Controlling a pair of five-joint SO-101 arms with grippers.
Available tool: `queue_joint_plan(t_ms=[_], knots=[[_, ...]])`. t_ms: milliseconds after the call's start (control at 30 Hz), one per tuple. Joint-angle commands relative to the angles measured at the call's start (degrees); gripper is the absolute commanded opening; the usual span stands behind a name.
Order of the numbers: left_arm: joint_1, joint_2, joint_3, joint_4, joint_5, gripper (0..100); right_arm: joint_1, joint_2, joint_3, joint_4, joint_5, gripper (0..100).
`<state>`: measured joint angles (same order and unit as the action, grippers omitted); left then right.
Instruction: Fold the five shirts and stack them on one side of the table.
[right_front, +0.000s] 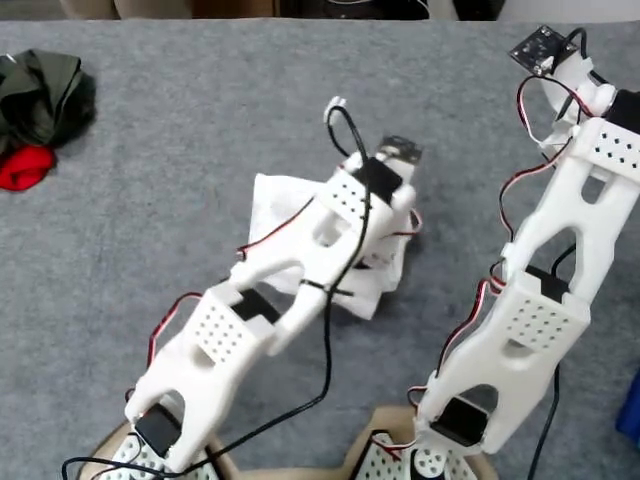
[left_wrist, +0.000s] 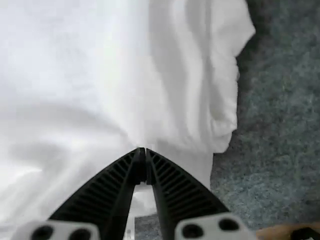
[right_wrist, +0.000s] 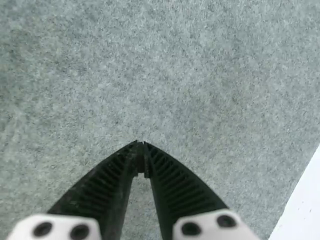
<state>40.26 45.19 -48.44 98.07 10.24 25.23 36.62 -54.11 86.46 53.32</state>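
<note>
The white shirt (right_front: 275, 205) lies partly folded in a squarish shape near the middle of the grey desk (right_front: 150, 240), its cloth rumpled into soft folds with one rounded edge against the felt. My left gripper (left_wrist: 141, 152) is closed at the tips on a pinch of that cloth. My right gripper (right_wrist: 141, 149) hangs closed and empty over bare desk. A dark green garment (right_front: 40, 90) and a red garment (right_front: 25, 167) are bunched together at the far corner.
</note>
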Motion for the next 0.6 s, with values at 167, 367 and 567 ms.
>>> queue_joint_plan(t_ms=[167,367,567], knots=[[5.98,-0.75,0.88,2.64,0.44,2,-1.10,-0.22,-2.77,-0.18,0.79,0.5],[8.26,-0.92,3.96,2.64,0.44,2,-1.01,-0.22,-2.77,-0.18,0.79,0.5],[2.73,-8.31,3.96,2.73,0.00,2,-1.01,-0.31,-3.21,-0.18,0.44,0.5]])
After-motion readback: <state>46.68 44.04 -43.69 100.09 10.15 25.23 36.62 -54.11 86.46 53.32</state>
